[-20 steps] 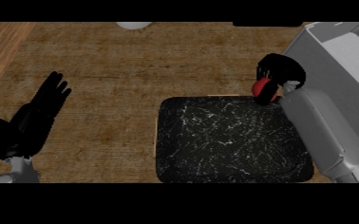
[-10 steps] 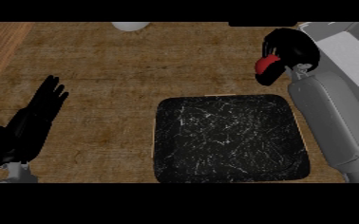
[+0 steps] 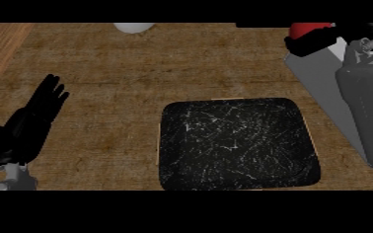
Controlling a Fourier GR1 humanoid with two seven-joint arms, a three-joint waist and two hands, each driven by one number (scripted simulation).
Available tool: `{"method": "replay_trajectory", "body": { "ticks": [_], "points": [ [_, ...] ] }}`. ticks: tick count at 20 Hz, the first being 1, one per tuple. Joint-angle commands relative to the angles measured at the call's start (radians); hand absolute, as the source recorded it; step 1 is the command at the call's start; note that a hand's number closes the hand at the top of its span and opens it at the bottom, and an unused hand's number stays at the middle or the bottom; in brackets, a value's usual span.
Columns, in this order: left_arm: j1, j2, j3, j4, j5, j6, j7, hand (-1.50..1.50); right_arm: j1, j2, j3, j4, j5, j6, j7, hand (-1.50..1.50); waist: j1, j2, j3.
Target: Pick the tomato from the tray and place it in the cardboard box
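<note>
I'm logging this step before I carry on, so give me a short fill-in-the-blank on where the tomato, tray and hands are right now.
1. The red tomato is held in the robot's ____ hand.
2. The black tray on the counter now holds ____.
3. The left hand rests open at the view's ____ edge.

Missing words: right; nothing; left

Tomato (image 3: 309,28): red, round, only its upper part visible at the view's top right edge, well clear of the tray. Tray (image 3: 238,144): black, white-flecked, rounded square, lying flat on the wooden counter, lower centre-right. Cardboard box: not identifiable.
</note>
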Motion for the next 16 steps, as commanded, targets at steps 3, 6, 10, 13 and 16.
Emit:
{"method": "replay_trajectory", "body": {
  "ticks": [3,6,10,13,16],
  "points": [
    [0.036,-0.011,-0.006,-0.032,-0.011,-0.011,-0.018,0.0,0.019,-0.074,-0.087,-0.059,0.054,-0.009,0.059,1.5,0.013,0.004,0.001],
    [0.019,-0.035,-0.032,-0.063,-0.02,0.018,0.034,0.0,-0.023,-0.111,-0.153,0.015,0.051,-0.029,0.029,1.5,0.017,0.006,0.001],
    [0.042,-0.026,-0.025,-0.063,-0.035,0.001,0.013,0.0,-0.074,-0.143,-0.178,0.167,0.078,-0.06,-0.036,1.5,0.025,0.008,0.001],
    [0.005,-0.033,-0.015,-0.02,-0.022,-0.005,-0.001,0.0,-0.048,-0.189,-0.193,0.261,0.073,-0.073,-0.146,1.5,0.022,0.009,0.001],
    [0.003,-0.001,0.032,0.001,0.019,-0.049,-0.015,0.0,-0.006,-0.23,-0.263,0.293,0.037,-0.13,-0.243,1.5,0.019,0.009,0.001]
  ]
}}
